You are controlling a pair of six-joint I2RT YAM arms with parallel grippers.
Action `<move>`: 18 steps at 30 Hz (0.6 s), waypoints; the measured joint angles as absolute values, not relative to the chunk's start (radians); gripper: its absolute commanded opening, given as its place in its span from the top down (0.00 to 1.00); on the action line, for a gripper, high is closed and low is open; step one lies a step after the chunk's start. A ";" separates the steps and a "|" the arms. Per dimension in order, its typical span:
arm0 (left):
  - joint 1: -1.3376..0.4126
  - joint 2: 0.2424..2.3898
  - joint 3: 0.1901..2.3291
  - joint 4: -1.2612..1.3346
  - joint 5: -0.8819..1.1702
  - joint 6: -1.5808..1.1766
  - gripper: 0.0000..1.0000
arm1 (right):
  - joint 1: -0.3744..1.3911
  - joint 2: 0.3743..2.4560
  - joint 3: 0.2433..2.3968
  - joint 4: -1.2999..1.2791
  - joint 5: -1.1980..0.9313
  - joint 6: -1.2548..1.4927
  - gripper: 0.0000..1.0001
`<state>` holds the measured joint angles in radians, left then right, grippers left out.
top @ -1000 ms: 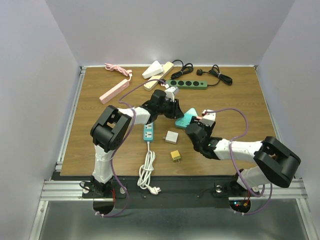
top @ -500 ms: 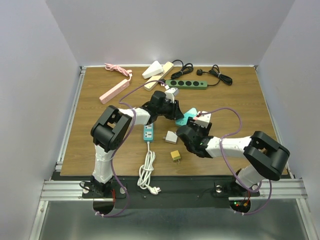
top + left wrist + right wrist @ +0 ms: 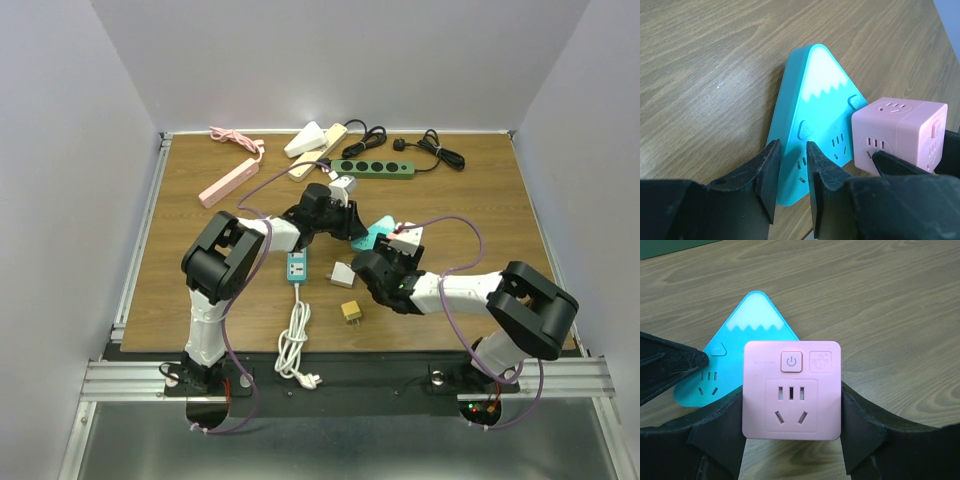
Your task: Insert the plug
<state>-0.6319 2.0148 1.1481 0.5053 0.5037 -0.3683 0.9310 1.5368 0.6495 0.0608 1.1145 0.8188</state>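
Cube (image 3: pixel 792 390) of pink plastic in right gripper (image 3: pixel 792 426), teal triangular socket (image 3: pixel 747 325)

The table (image 3: pixel 480 210) is brown with a streaky wood grain. The triangular socket (image 3: pixel 810 125) is turquoise, with a white tip that ends in a zigzag line like a snow cap. The cube socket (image 3: pixel 791 390) is pale pink all over, power button included. The left gripper (image 3: pixel 790 145) and the right gripper (image 3: pixel 791 407) have black fingers. Farther back lie a dark green power strip (image 3: pixel 375 169), a pink power strip (image 3: pixel 228 184) with a pink cord (image 3: pixel 235 138), and black cables (image 3: pixel 430 148). Nearer lie a turquoise strip (image 3: pixel 297 266) with a white cord (image 3: pixel 294 345), a white adapter (image 3: pixel 343 275) and a yellow adapter (image 3: pixel 351 312).
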 measured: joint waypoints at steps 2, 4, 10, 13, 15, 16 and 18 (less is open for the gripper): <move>-0.632 2.015 1.131 0.537 0.504 -0.369 0.62 | 0.930 1.536 0.656 0.051 1.110 0.817 0.99; -0.632 2.010 1.095 0.590 0.503 -0.376 0.62 | 0.923 1.540 0.668 0.036 1.106 0.812 1.00; -0.633 1.980 0.997 0.706 0.485 -0.399 0.62 | 0.913 1.555 0.696 0.008 1.103 0.798 0.84; -0.635 1.969 0.973 0.728 0.472 -0.409 0.62 | 0.909 1.555 0.705 -0.003 1.096 0.788 0.58; -0.636 1.965 0.966 0.732 0.467 -0.416 0.62 | 0.906 1.544 0.706 -0.016 1.082 0.777 0.43; -0.640 1.961 0.960 0.733 0.466 -0.421 0.62 | 0.904 1.536 0.706 -0.024 1.073 0.773 0.39; -0.645 1.956 0.954 0.731 0.466 -0.428 0.62 | 0.902 1.514 0.706 -0.047 1.058 0.762 0.27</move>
